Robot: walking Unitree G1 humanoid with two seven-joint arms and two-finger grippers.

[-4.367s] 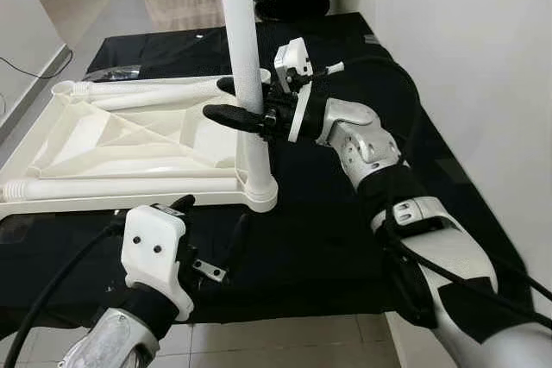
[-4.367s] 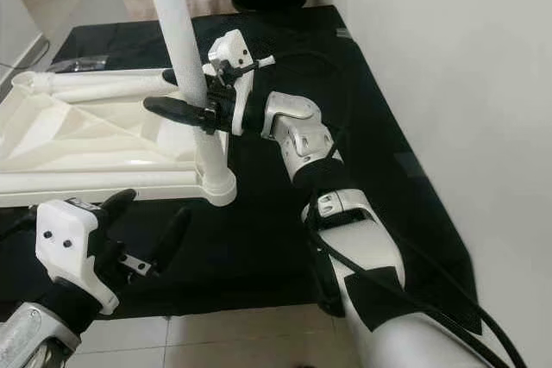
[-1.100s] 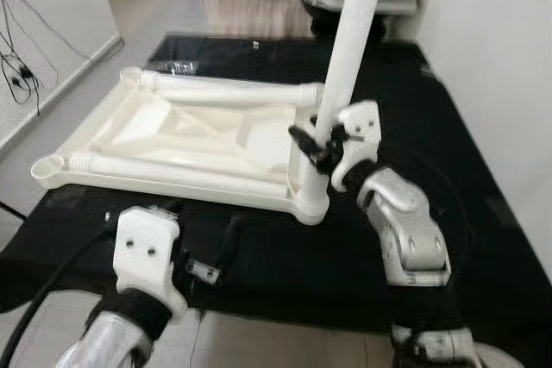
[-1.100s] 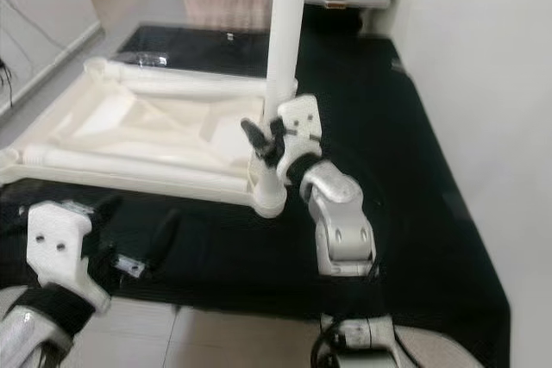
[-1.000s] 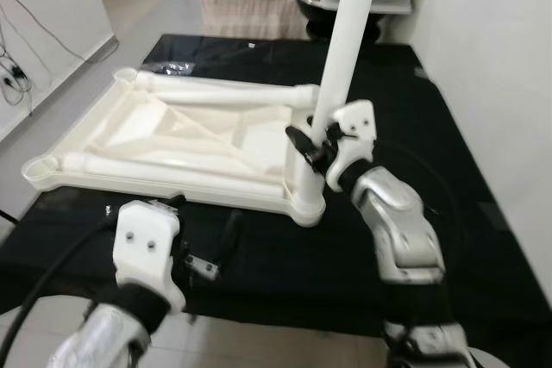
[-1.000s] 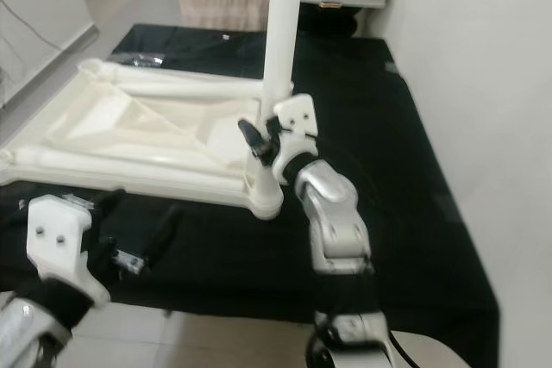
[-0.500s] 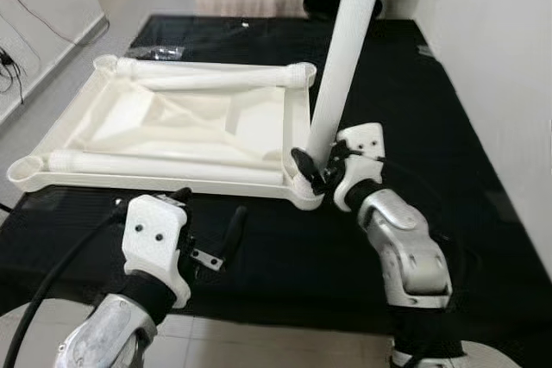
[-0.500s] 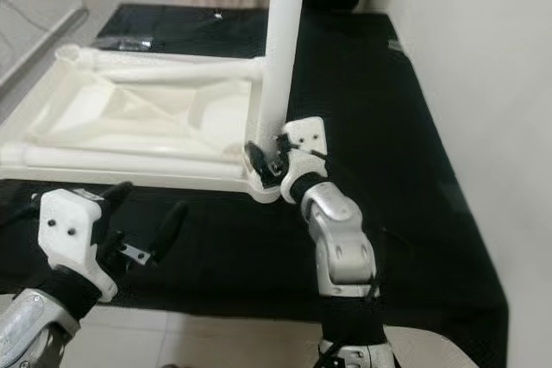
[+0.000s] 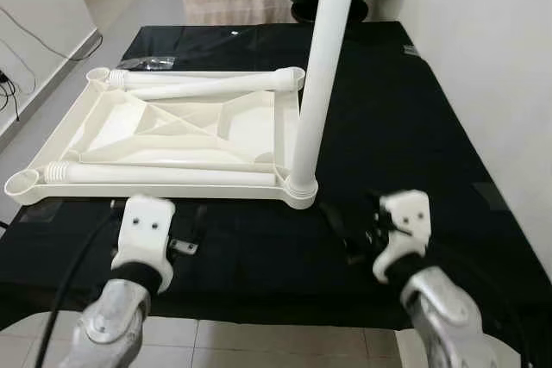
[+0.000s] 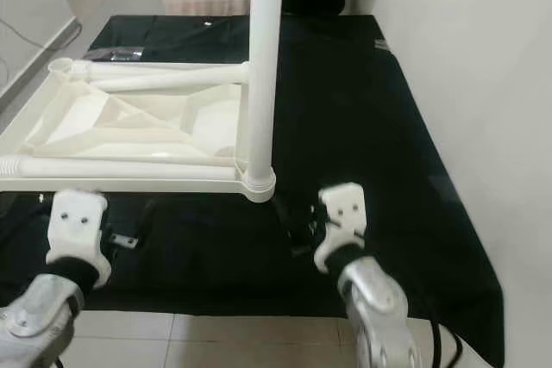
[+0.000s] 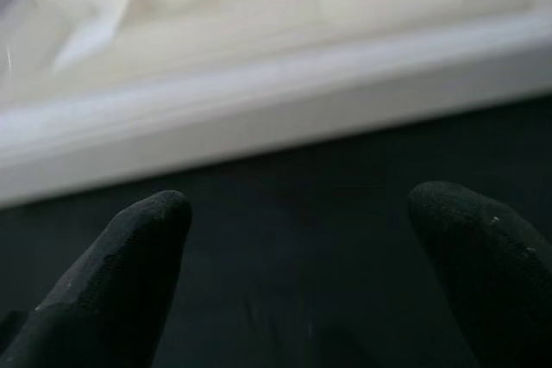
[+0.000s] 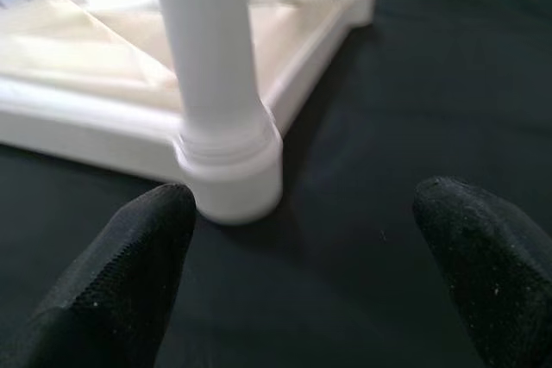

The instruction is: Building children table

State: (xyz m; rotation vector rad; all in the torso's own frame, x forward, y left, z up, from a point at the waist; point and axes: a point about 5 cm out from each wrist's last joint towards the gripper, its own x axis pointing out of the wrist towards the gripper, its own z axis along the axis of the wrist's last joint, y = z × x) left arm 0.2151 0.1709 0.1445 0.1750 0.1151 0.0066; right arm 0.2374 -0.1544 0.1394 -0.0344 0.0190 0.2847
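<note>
A white children's tabletop (image 9: pixel 172 131) lies upside down on a black mat (image 9: pixel 414 127) on a table, one white leg (image 9: pixel 315 84) standing upright in its near right corner socket and two more legs (image 9: pixel 164 175) lying across its underside. The right pincer (image 9: pixel 349 232) hovers low over the mat just in front of that corner, fingers (image 12: pixel 129 273) spread wide and apart from the leg. The left pincer (image 9: pixel 185 234), also spread wide, hangs near the tabletop's front edge.
</note>
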